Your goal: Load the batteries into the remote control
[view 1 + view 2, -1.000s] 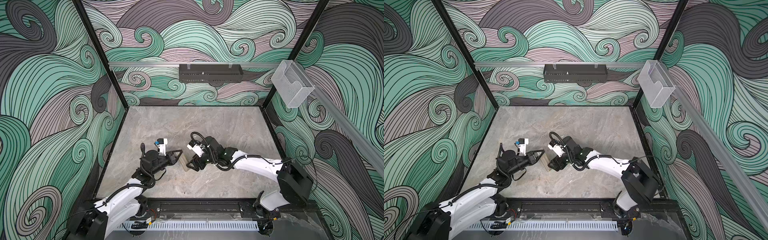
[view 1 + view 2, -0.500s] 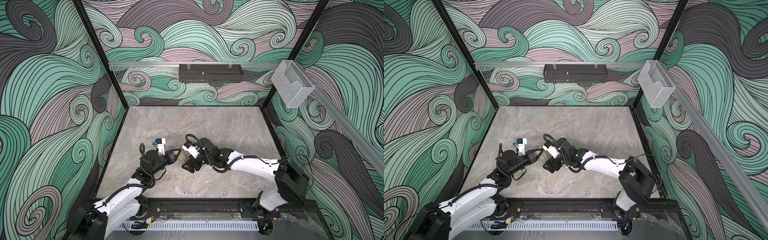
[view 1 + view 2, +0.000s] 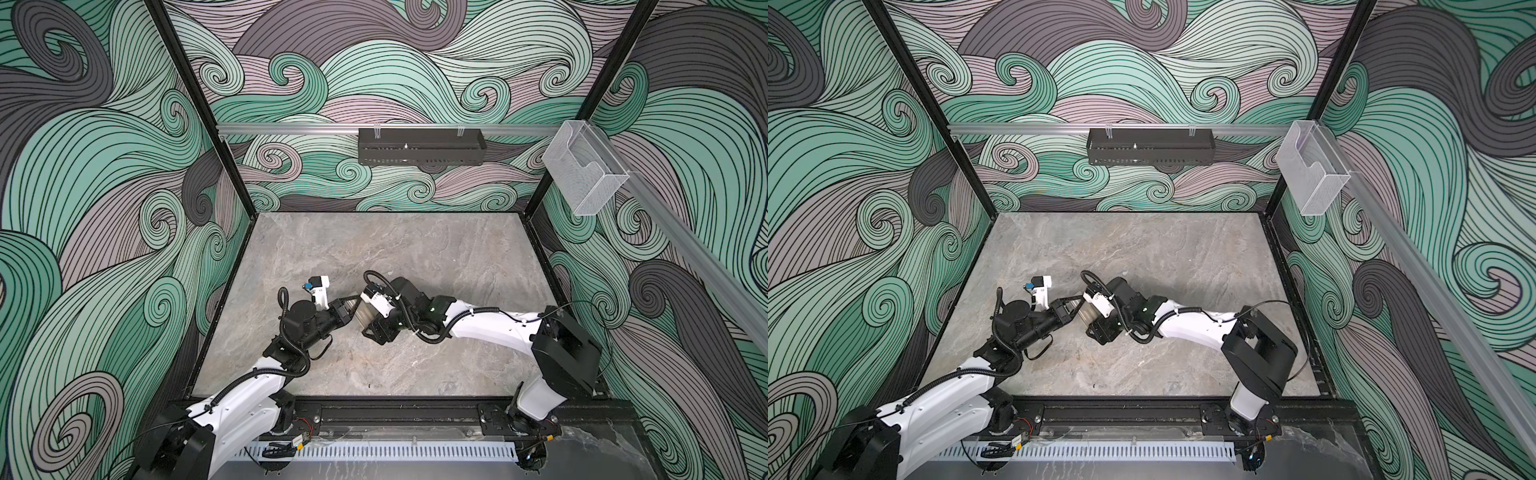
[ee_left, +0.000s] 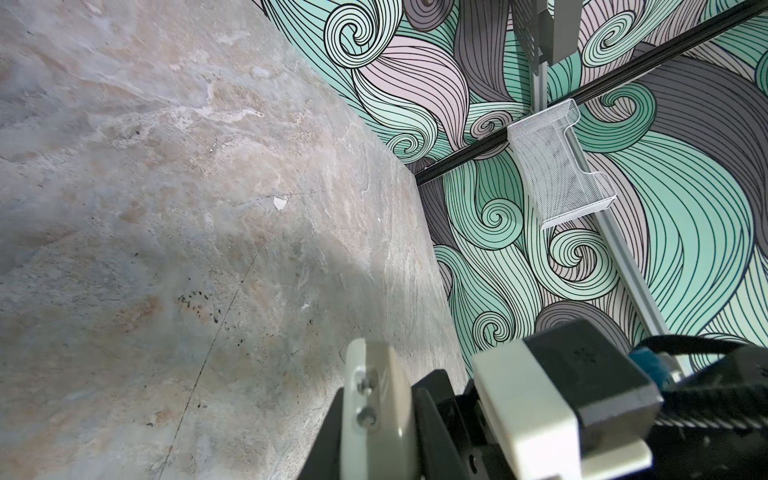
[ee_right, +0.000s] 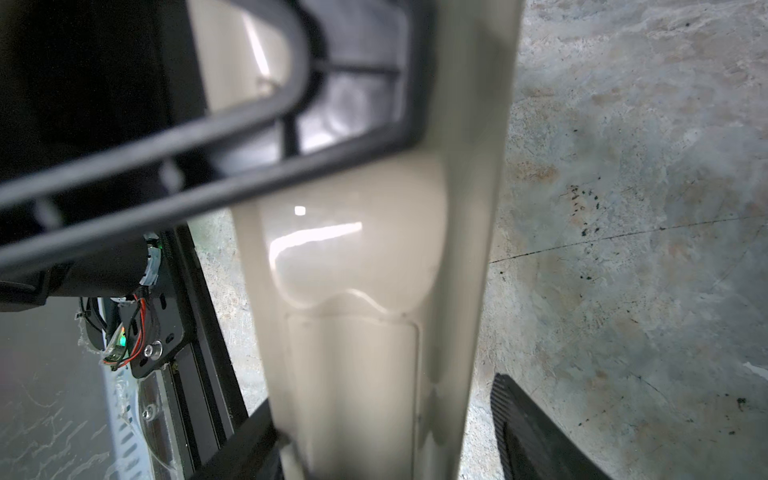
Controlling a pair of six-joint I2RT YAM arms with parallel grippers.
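Observation:
The remote control [image 3: 362, 314] [image 3: 1087, 312] is held off the marble table near its middle, pale back showing, and my left gripper [image 3: 351, 306] [image 3: 1073, 305] is shut on one end of it. The left wrist view shows the remote control [image 4: 376, 407] edge-on between the black fingers [image 4: 434, 415] of the left gripper [image 4: 380, 440]. My right gripper [image 3: 376, 328] [image 5: 386, 436] straddles the other end of the remote control [image 5: 365, 332]. One finger [image 5: 249, 440] meets its side and the other finger [image 5: 523, 424] stands clear of it. The batteries are out of view.
A black tray [image 3: 419, 151] hangs on the back wall rail. A white wire-mesh holder [image 3: 586, 174] is fixed on the right wall. A black rail [image 3: 395, 415] runs along the table's front edge, where both arm bases stand.
My right gripper has moved left to the remote and its jaws now sit on either side of it. The left gripper has kept its hold and barely moved.

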